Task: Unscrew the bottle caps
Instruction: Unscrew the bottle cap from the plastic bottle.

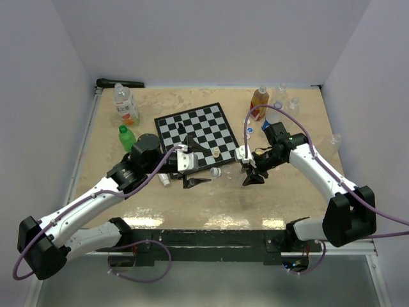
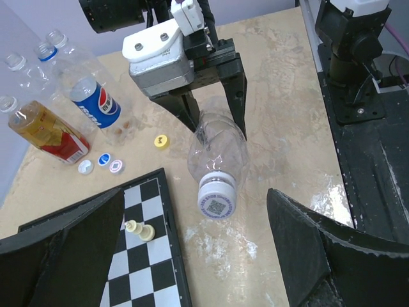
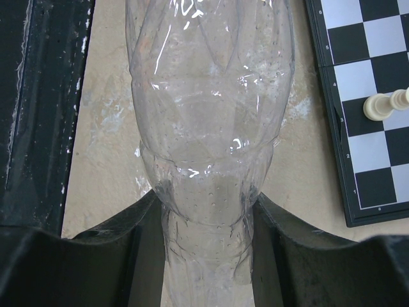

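Left gripper (image 2: pixel 195 246) jaws spread wide, gripping nothing; its fingers (image 2: pixel 319 256) flank the white cap (image 2: pixel 216 195) without touching it

Right gripper (image 3: pixel 208 256) clamped on the lower body of a clear bottle (image 3: pixel 211 115); the bottle is on its side, cap end pointing left at the left gripper. It is held clear of the table (image 1: pixel 287 198)

White cap is on the bottle neck, just off the chessboard (image 1: pixel 198 131) near-right corner. One pale chess piece (image 2: pixel 139 229) lies on the board near that corner

Further out, right of the board, loose on the table: yellow cap (image 2: pixel 161 141), white cap (image 2: pixel 85 167), blue cap (image 2: pixel 115 166)

Far right: orange-label bottle (image 1: pixel 259 102), blue-label bottle (image 2: pixel 89 96)

Far left: green bottle (image 1: pixel 128 136)
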Available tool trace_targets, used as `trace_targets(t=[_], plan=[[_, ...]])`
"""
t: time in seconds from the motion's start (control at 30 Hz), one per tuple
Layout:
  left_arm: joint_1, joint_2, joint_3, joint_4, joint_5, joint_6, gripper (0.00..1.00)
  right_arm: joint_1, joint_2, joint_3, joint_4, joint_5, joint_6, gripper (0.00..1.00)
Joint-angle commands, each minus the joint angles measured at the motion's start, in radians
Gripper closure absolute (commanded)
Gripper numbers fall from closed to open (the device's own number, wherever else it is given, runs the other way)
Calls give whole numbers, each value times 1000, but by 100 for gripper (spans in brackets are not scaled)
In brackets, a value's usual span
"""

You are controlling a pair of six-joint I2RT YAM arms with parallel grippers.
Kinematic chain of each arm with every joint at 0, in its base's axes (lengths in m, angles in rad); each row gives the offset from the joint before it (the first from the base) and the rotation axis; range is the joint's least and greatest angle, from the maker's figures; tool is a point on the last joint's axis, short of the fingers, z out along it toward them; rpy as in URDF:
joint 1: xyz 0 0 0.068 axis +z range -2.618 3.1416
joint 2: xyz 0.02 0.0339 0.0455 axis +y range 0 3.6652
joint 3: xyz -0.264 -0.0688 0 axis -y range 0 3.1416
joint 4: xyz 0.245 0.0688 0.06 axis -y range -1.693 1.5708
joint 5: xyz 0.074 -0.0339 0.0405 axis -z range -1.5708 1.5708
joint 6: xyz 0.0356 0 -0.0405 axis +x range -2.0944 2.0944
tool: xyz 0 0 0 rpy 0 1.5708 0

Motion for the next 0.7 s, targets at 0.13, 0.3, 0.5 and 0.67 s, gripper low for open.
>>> trace_targets(t=[0.13, 0.3, 0.5, 0.67], plan=[[-12, 4, -15, 55, 1, 105, 4, 1, 3, 10, -18, -11, -17, 85], [-12, 9, -16, 54, -5, 110, 4, 1, 3, 10, -19, -11, -18, 85], [-13, 13, -15, 46, -10, 134, 4, 3, 6, 10, -21, -11, -20, 85], [-15, 44, 8, 23, -2, 177, 4, 5, 11, 10, -22, -10, -22, 85]])
